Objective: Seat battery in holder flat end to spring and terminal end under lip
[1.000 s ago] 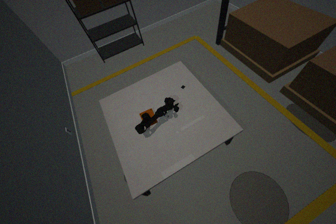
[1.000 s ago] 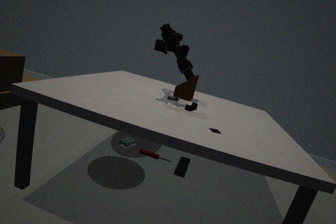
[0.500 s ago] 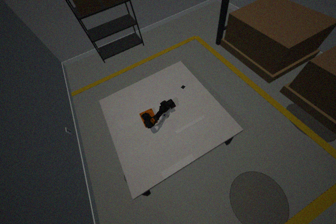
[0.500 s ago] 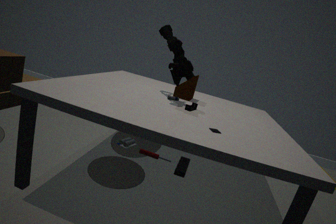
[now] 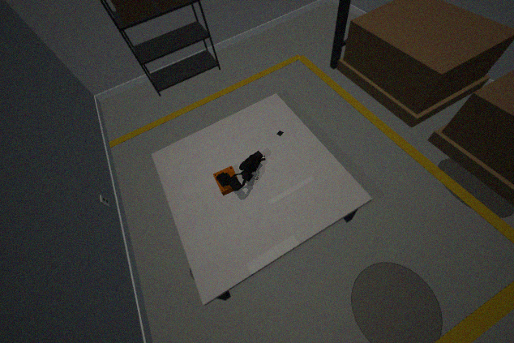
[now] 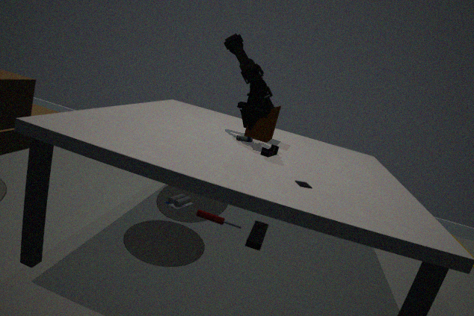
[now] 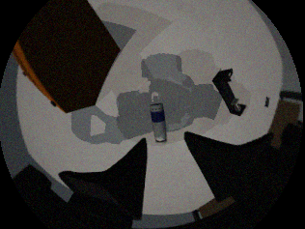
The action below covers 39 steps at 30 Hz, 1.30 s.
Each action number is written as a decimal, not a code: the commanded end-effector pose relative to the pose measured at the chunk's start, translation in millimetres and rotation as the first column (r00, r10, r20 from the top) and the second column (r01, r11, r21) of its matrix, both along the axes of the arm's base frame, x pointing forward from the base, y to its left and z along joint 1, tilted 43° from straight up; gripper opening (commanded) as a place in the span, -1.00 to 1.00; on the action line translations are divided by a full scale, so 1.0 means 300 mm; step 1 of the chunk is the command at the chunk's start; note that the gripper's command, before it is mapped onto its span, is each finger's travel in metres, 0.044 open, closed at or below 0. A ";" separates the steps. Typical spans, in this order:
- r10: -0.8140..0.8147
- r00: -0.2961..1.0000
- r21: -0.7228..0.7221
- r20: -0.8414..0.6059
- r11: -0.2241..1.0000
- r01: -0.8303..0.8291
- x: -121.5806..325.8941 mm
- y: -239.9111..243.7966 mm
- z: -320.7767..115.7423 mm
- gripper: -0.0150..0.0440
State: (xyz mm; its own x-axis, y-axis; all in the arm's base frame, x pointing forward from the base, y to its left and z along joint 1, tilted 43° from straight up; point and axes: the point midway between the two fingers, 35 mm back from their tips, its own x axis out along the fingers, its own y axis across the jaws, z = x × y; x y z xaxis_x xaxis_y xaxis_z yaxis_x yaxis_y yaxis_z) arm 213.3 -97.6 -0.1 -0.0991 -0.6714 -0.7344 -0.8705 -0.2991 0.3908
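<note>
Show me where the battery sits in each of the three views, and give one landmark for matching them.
Top: not discernible; the arm covers that patch of table.
Exterior: the battery lies on the table, just left of the orange base block's foot.
Wrist: centre of the picture, battery lying on the table in the arm's shadow, beyond the gripper.
Shared landmark: the orange base block, upper left in the wrist view.
</note>
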 end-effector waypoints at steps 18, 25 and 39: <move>0.011 1.000 -0.004 -0.026 1.000 -0.011 -0.011 -0.058 -0.066 0.29; 0.011 1.000 -0.005 -0.026 1.000 -0.011 -0.016 -0.084 -0.092 0.29; 0.011 1.000 -0.008 -0.027 1.000 -0.011 -0.027 -0.118 -0.125 0.02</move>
